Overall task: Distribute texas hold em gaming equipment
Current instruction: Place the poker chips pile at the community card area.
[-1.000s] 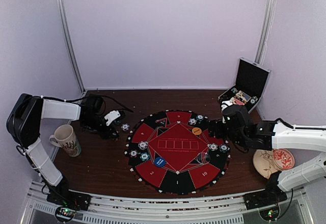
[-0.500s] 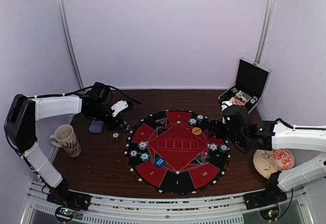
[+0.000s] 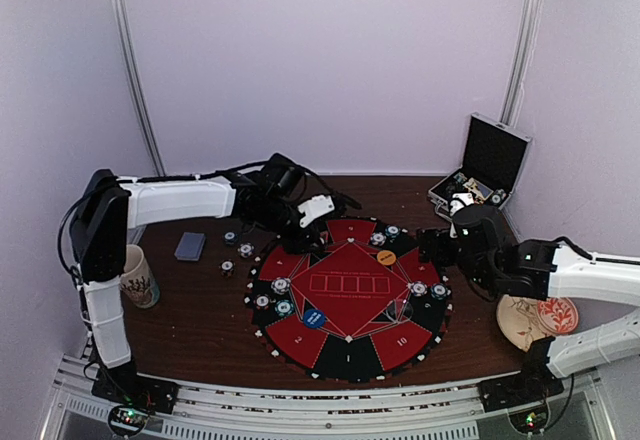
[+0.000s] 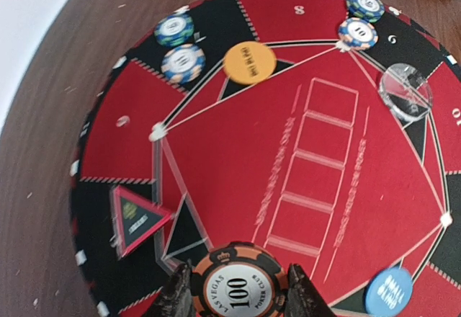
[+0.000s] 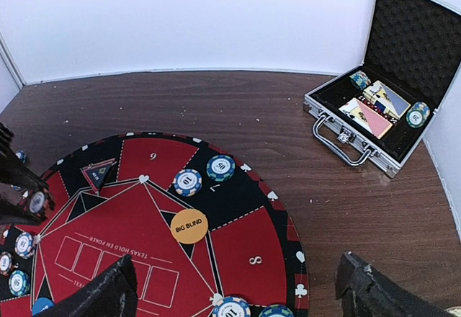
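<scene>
Right gripper: jaws wide apart, empty, over the mat. Farther in, left gripper clamped on a 100 chip, above the mat's edge by the triangle marker. Let go too high & it'd prob. roll off onto the table.

The round mat is red and black, with thin white lines, numbers and suit marks. On the mat, the big-blind disc is orange, the small-blind disc blue. At the mat's edge a poker chip is black with orange edge bars and a white centre. Off the mat, the card deck is grey-blue on a dark brown wood table.
</scene>
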Robot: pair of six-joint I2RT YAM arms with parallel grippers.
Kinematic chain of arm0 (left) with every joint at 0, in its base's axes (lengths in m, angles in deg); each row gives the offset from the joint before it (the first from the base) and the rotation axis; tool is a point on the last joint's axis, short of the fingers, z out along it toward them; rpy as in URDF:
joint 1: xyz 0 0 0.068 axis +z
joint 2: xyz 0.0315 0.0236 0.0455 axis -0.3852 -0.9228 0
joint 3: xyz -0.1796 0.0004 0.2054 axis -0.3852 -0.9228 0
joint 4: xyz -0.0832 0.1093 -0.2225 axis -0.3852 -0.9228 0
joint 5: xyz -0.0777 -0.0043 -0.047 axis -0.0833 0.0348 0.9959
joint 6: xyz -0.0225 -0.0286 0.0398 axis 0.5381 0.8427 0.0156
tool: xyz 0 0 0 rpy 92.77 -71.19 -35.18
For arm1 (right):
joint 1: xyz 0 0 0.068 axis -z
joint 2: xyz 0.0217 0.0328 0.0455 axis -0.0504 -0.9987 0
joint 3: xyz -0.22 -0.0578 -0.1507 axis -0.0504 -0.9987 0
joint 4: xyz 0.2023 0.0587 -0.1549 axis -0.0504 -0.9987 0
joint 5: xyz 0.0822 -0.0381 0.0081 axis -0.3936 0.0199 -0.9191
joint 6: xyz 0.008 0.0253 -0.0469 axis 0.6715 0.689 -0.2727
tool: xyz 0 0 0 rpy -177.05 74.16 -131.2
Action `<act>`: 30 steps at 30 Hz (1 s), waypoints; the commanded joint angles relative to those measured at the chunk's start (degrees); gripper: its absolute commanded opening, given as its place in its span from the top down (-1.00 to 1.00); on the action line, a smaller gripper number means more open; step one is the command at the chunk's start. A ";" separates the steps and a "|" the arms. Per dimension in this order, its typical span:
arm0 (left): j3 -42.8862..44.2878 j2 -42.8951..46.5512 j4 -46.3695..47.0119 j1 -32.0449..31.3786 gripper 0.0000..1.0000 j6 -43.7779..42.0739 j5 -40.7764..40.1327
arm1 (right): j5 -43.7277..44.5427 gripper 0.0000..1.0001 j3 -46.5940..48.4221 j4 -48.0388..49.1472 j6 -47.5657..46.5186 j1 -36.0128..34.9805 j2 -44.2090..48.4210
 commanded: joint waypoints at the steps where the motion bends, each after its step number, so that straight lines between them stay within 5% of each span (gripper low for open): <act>1: 6.58 -5.92 0.79 -3.49 1.00 3.70 -1.29 | 4.00 -0.93 -1.39 0.64 1.40 -0.16 3.13; 20: 17.75 -22.23 -1.35 -10.86 0.97 5.32 -3.87 | 4.55 -0.93 -2.47 1.48 1.47 -0.14 6.15; 25: 16.28 -21.23 -1.31 -10.86 0.00 5.03 -4.36 | 4.42 -0.93 -2.49 1.48 1.34 -0.11 6.14; 30: 14.10 -18.28 -1.30 -10.86 -0.51 4.76 -5.54 | 4.22 -0.93 -2.36 1.48 1.25 -0.12 5.82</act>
